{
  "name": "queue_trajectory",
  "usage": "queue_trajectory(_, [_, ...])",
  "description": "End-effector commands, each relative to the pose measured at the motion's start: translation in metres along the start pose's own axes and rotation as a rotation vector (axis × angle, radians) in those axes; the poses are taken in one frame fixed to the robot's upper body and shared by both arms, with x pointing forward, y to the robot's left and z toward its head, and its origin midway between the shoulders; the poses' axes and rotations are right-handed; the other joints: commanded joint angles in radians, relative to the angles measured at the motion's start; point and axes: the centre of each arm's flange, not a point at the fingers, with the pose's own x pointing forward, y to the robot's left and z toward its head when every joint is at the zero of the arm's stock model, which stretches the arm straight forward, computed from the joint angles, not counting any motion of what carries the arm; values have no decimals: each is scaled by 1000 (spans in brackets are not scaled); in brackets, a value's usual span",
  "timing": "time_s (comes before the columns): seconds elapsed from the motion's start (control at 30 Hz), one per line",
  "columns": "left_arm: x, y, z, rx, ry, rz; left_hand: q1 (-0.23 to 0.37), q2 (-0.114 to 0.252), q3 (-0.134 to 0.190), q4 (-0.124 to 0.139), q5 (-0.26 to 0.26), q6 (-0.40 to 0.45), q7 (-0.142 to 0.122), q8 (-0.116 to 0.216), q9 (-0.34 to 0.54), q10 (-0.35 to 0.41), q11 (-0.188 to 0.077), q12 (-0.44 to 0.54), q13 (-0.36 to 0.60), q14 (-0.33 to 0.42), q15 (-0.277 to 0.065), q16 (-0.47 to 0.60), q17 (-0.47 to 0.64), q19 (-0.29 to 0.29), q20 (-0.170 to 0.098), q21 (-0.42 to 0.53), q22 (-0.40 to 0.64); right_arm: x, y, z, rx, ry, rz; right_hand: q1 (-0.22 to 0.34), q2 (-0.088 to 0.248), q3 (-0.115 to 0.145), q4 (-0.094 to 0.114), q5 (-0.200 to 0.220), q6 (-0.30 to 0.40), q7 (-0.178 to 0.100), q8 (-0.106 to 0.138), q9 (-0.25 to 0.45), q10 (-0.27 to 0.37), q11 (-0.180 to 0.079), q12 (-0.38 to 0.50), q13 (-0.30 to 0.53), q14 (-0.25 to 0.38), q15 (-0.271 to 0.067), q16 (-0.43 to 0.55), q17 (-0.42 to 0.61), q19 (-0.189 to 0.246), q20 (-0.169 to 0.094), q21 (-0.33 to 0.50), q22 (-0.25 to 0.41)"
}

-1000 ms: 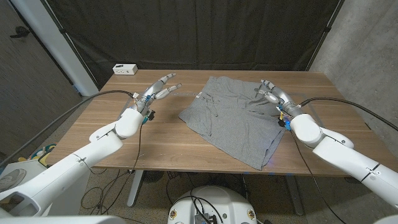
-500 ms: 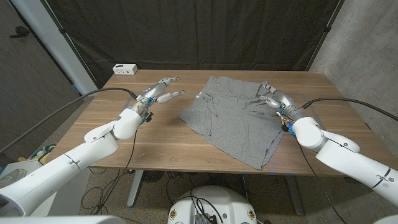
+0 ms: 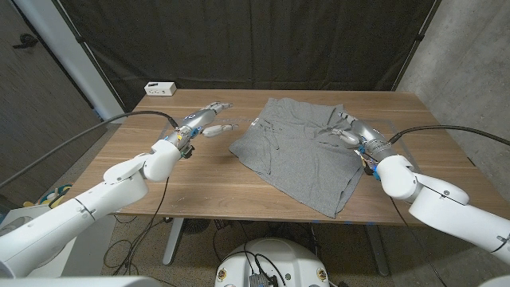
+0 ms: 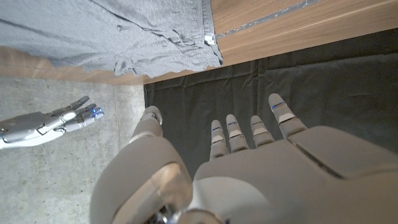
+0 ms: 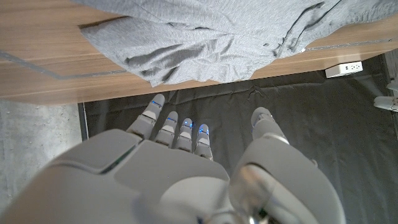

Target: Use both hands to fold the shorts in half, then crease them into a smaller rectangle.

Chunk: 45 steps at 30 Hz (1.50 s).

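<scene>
grey shorts [image 3: 301,153] one pair spread on wooden table [image 3: 199,183], left hand [image 3: 205,121] and right hand [image 3: 347,129] both empty, fingers apart

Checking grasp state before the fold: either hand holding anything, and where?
Nothing is held. The left hand hovers with fingers apart beside the shorts. The right hand is over the shorts' far right corner, fingers apart, no cloth gripped.

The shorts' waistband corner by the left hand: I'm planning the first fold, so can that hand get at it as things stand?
Probably yes. The left hand hangs open beside the shorts, with bare table between its fingers and the near corner, and nothing lies in the way.
</scene>
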Motion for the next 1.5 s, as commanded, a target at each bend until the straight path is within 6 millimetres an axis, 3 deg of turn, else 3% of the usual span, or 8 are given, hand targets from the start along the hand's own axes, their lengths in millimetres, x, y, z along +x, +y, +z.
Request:
queue_trajectory(0.03, [-5,2,5,98,10,-80,5,-18,-6,-4,-2,-20,-7,-8,4,-13,3,-7,2,-10,4,-3,1,-6,4,-6,3,-29,6,16,-106,10,-16,3,-36,-18,-8,7,3,2,2,5,7,-2,2,5,20,-20,0,1,10,4,-1,2])
queue_trajectory(0.43, [-11,5,19,247,25,-130,28,-45,-16,-13,10,-32,-24,-11,5,-3,-1,-10,3,28,-9,8,2,42,-21,9,5,-58,20,18,-139,36,-26,22,-67,-34,-23,20,19,-4,7,6,25,-16,6,5,31,-38,-3,-1,13,-4,-3,2])
queue_trajectory(0.5, [-12,5,20,259,26,-129,36,-46,-15,-15,12,-32,-24,-11,5,1,-4,-10,3,33,-10,9,2,44,-22,9,5,-62,22,18,-145,38,-24,43,-80,-39,-32,32,46,-2,14,7,63,-17,16,6,63,-60,5,-1,28,-4,1,3])
queue_trajectory(0.77, [-15,3,23,309,22,-137,72,-56,-13,-25,23,-28,-28,-6,5,23,-14,-5,4,50,-14,11,3,52,-23,9,5,-73,33,20,-189,35,-63,85,-92,-46,-39,54,98,7,25,8,116,-12,25,8,133,-93,21,2,70,-11,11,5])
queue_trajectory(1.1, [-17,0,26,378,27,-140,187,-104,-17,-31,56,7,-19,8,6,85,-29,6,6,117,-31,19,4,91,-17,15,4,-82,48,29,-257,55,-50,144,-103,-59,-41,79,175,22,39,9,212,-3,46,16,217,-132,54,23,131,-48,26,9])
queue_trajectory(1.2, [-18,-1,25,395,28,-137,215,-111,-19,-29,64,27,-17,13,6,106,-38,10,6,126,-34,17,4,97,-18,15,5,-86,51,31,-264,57,-53,165,-115,-67,-46,85,195,18,43,9,228,-11,48,19,234,-141,65,30,146,-64,31,11])
queue_trajectory(1.33, [-19,-3,26,429,33,-113,275,-117,-17,-28,82,45,-3,14,7,127,-29,11,7,147,-35,17,4,124,-12,22,5,-88,56,31,-259,62,-52,195,-126,-80,-46,96,218,9,45,10,274,-6,63,27,274,-148,93,50,161,-81,34,13])
queue_trajectory(1.5, [-19,-7,27,450,23,-106,319,-121,-17,-27,97,55,-3,13,9,135,-34,10,8,159,-40,16,3,142,-18,26,6,-93,60,35,-289,64,-58,223,-135,-85,-52,104,224,6,44,10,285,-17,66,32,279,-155,102,61,168,-95,36,14])
